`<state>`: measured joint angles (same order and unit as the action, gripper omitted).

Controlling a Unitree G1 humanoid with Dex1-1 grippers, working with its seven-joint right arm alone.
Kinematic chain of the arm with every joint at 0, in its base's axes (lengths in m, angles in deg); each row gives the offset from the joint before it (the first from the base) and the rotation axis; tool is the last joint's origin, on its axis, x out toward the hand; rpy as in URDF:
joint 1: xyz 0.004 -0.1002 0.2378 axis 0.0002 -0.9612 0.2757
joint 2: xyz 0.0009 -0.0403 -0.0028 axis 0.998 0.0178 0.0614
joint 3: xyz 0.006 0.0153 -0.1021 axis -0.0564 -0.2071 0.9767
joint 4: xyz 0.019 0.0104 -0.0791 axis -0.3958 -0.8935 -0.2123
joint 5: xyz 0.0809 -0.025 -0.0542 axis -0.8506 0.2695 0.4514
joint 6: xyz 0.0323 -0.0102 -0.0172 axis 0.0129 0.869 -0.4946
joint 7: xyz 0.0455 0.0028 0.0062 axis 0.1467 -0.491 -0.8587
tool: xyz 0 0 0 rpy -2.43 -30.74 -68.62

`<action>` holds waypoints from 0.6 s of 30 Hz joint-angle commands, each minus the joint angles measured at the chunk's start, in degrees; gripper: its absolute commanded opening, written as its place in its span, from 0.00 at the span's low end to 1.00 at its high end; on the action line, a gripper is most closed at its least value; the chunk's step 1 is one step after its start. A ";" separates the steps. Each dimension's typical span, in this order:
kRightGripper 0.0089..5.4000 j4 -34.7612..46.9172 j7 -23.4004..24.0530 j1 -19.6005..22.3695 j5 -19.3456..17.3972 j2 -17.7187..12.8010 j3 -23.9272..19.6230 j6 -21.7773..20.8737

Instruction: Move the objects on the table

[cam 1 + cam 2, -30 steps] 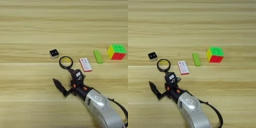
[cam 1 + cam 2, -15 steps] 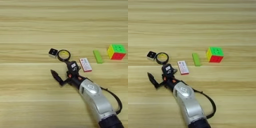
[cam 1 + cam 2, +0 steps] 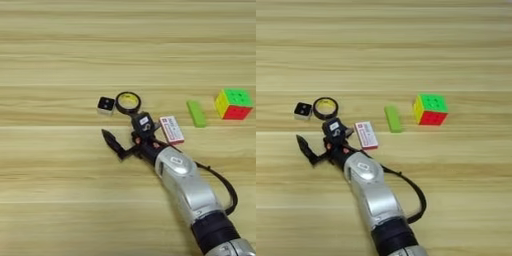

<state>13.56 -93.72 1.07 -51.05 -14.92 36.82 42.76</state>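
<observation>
My right gripper (image 3: 121, 128) stands open on the light-wood table (image 3: 60, 60), with nothing between its two black fingers. One finger (image 3: 111, 141) points left. The other fingertip reaches up to the near edge of the black ring (image 3: 128, 101). Beside the ring on the left sits a tiny white cube with a black face (image 3: 105, 105). The white-and-red eraser (image 3: 171, 129) lies just right of the gripper. Further right are the flat green bar (image 3: 196, 113) and the multicoloured puzzle cube (image 3: 233, 103).
My silver forearm (image 3: 187, 187) runs from the bottom right up to the gripper, with a black cable (image 3: 225, 187) looping off its right side. Bare planks stretch across the far half and the left side of the table.
The gripper has advanced up and to the left. The black ring has slid away from me and now lies right beside the tiny white cube. That tiny cube has shifted and turned slightly. The other things have not moved.
</observation>
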 commanded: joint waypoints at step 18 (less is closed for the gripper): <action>0.99 38.93 2.52 -17.15 -3.27 -7.64 -8.75 8.23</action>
